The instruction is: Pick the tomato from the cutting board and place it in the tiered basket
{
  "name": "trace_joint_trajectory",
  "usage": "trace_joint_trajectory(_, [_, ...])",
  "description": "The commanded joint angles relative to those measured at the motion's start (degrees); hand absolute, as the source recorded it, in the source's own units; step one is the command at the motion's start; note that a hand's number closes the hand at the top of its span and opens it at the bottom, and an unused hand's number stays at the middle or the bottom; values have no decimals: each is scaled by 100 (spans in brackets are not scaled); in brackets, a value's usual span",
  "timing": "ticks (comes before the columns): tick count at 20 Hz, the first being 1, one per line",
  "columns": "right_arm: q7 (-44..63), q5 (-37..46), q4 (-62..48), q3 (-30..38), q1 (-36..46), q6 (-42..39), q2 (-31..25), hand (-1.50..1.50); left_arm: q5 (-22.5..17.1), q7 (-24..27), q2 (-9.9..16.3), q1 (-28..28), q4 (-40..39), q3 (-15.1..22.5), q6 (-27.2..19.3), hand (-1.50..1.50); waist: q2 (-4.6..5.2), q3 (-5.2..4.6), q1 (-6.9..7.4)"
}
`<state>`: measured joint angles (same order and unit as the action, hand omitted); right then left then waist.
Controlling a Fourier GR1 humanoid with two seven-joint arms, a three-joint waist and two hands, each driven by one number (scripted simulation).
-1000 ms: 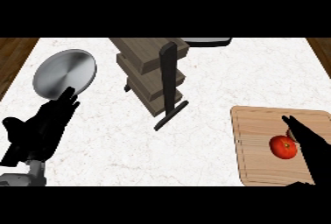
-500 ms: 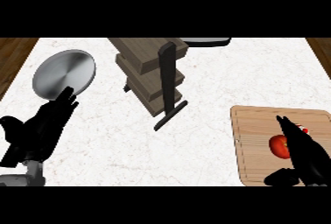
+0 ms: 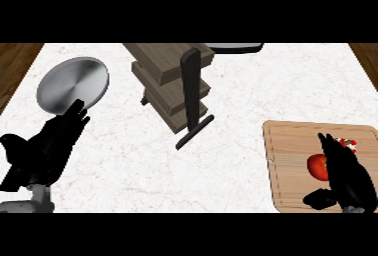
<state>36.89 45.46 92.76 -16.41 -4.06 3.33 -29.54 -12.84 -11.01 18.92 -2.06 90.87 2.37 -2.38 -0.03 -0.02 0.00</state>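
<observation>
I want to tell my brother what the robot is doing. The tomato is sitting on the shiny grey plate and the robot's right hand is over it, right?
Not quite. The tomato is on the wooden cutting board, not the grey plate, which is far across the counter. The head view shows this. The right hand is over the tomato, as you said.

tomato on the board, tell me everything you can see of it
The tomato is red and round, with a small red and white piece showing above the right hand. It lies on the wooden cutting board, near its middle. The hand's straight fingers lie over its right half and hide it, so only the left part shows. Whether they touch it cannot be told.
</observation>
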Motion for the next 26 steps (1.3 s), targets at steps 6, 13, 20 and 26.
trace_joint_trajectory(6, [-546, -280, -801, 379, 184, -671, 287, 150, 177, 505, -168, -153, -562, -283, 338, 0, 13, 1, 7])
trace_joint_trajectory(13, [-841, 256, -699, 206, 201, -998, 27, 150, 370, 445, -391, -114, -602, -160, 328, 0, 8, 0, -12])
trace_joint_trajectory(20, [359, 877, 817, 12, -469, -1201, 260, 150, 261, -107, -222, -57, -50, -410, 308, 0, -25, -7, -83])
trace_joint_trajectory(26, [2436, 1418, 3416, -410, -1013, -1891, 700, 150, 237, 49, -203, 205, -86, -464, 332, 0, -122, -47, -290])
